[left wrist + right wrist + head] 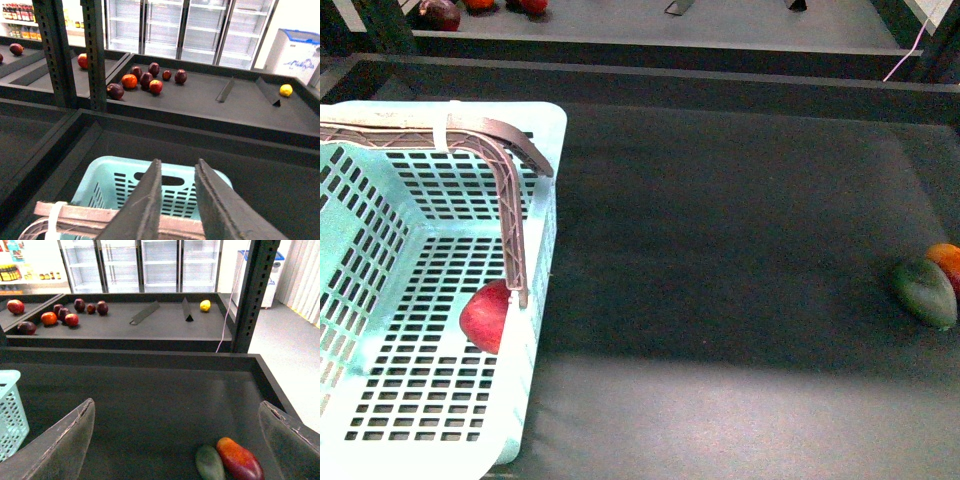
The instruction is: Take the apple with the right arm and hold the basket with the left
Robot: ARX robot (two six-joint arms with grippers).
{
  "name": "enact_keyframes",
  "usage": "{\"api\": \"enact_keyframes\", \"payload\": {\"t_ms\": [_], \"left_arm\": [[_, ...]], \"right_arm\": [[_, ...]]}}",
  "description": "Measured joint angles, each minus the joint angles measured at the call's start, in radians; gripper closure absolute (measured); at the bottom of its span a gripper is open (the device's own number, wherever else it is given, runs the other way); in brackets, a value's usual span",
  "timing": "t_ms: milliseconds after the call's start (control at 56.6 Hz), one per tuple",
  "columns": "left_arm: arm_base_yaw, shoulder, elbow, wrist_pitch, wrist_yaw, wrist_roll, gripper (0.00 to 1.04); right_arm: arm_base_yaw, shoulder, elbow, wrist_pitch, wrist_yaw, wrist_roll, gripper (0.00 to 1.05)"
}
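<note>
Apple (pixel 488 316) in basket (pixel 545 140) (front view only), right gripper (pixel 175 440) spread

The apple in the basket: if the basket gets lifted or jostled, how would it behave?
The apple is round and glossy, so it would probably roll across the basket floor. It lies against the side wall, which should stop it. It looks firm, likely slippery to pinch.

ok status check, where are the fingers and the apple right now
Left gripper closed on the basket handle. Right gripper open, empty, above the dark shelf. Apple already in the basket, by its right wall. Nothing in the way.
</note>
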Motion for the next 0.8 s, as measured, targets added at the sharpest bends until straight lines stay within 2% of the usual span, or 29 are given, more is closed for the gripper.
{"api": "enact_keyframes", "payload": {"t_ms": [88,318,389,636,707,795], "left_arm": [[0.019,-0.055,-0.044,-0.012,0.022,0.036,1.02],[0.062,-0.194,-0.126,-0.072,0.061,0.06,1.01],[0.117,-0.246,-0.146,-0.102,0.137,0.064,1.01],[0.144,-0.386,-0.191,-0.196,0.143,0.065,1.01],[0.144,-0.396,-0.22,-0.161,0.143,0.066,1.01],[0.144,-0.428,-0.232,-0.195,0.144,0.068,1.01]], "right_arm": [[0.0,0.0,0.0,0.0,0.0,0.0,0.09],[0.0,0.0,0.0,0.0,0.0,0.0,0.09],[0.0,0.0,0.0,0.0,0.0,0.0,0.09],[0.0,0.0,0.0,0.0,0.0,0.0,0.09],[0.0,0.0,0.0,0.0,0.0,0.0,0.09],[0.0,0.0,0.0,0.0,0.001,0.0,0.09]]}}
